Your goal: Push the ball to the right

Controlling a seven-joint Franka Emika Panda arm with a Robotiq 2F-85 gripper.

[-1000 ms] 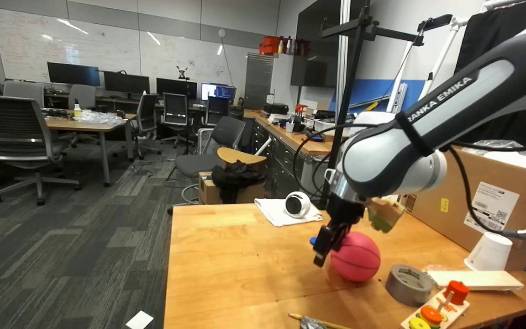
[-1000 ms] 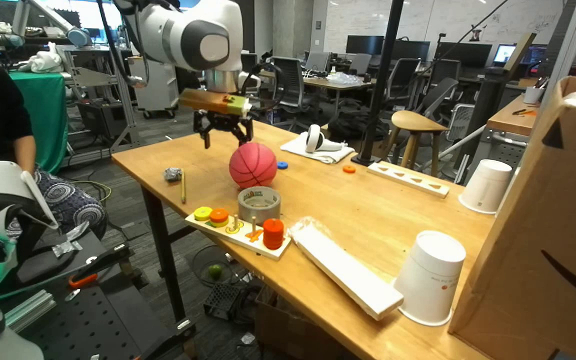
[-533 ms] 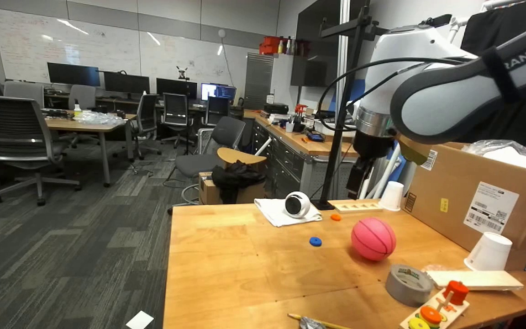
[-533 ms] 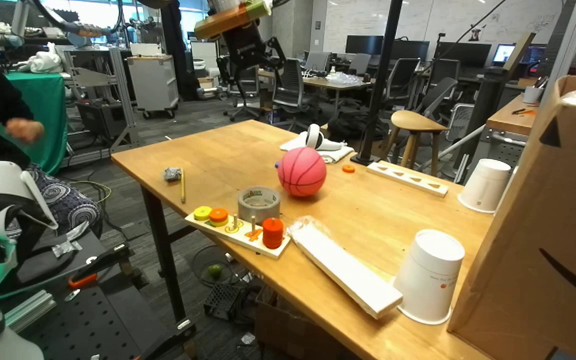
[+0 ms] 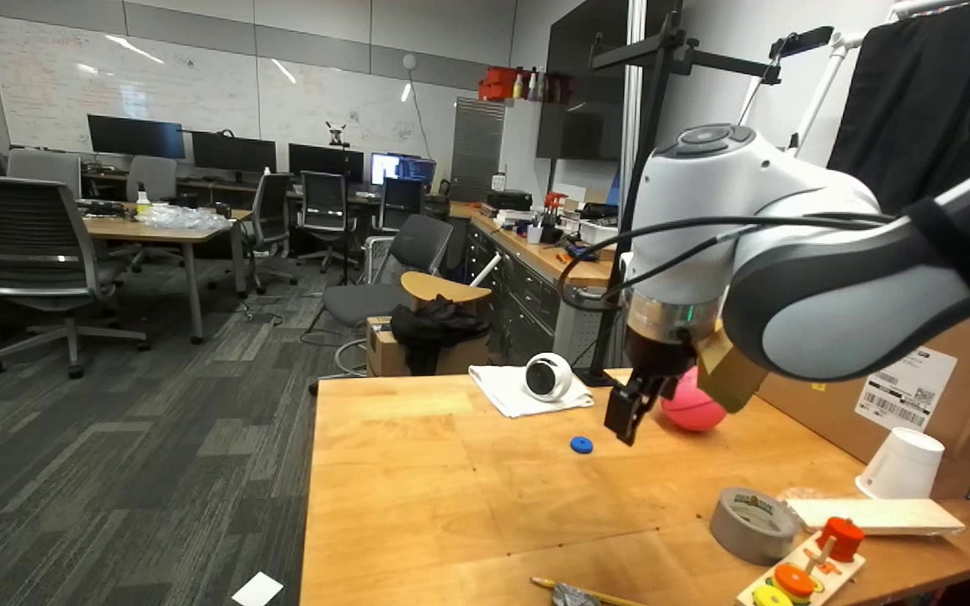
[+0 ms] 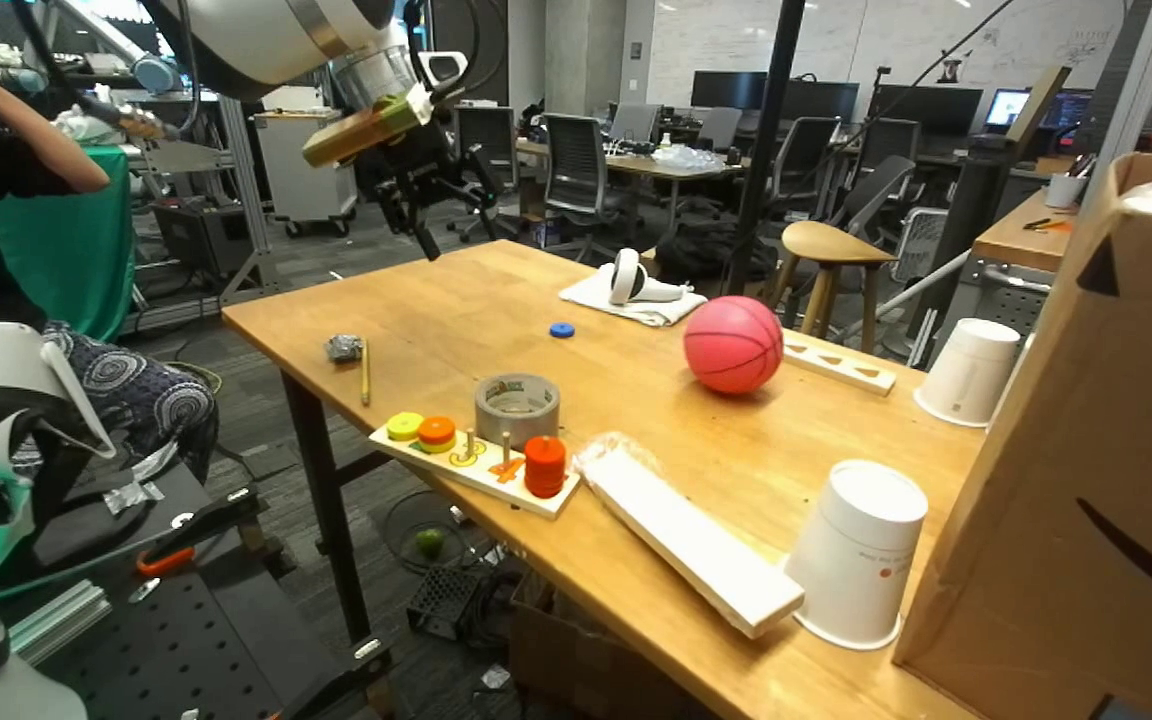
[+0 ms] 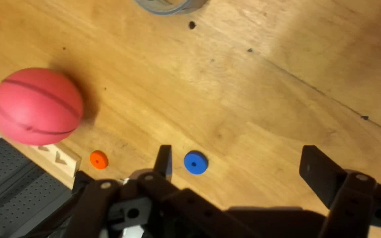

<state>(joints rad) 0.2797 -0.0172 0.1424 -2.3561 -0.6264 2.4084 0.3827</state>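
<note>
The pinkish-red ball (image 6: 733, 345) with dark seams rests on the wooden table in both exterior views. In an exterior view, the ball (image 5: 694, 410) is partly hidden behind the gripper and wrist. In the wrist view the ball (image 7: 37, 107) is at the far left, well outside the fingers. My gripper (image 7: 236, 152) is open with nothing between its fingers, seen above the table. It also shows in an exterior view (image 6: 458, 228), tilted, raised and to the left of the ball, not touching it.
A blue disc (image 7: 195, 162) lies below the gripper and an orange disc (image 7: 99, 159) near the ball. A slotted wooden strip (image 6: 836, 362), white cups (image 6: 861, 555), grey tape roll (image 6: 518, 408), peg toy (image 6: 481, 465), white board (image 6: 691, 540), headset (image 6: 626, 278) and cardboard box (image 6: 1076, 450) surround it.
The ball has rolled away from my gripper, to the right in one view and farther back in another. My gripper rose off the table and then came partly back down, away from the ball.
</note>
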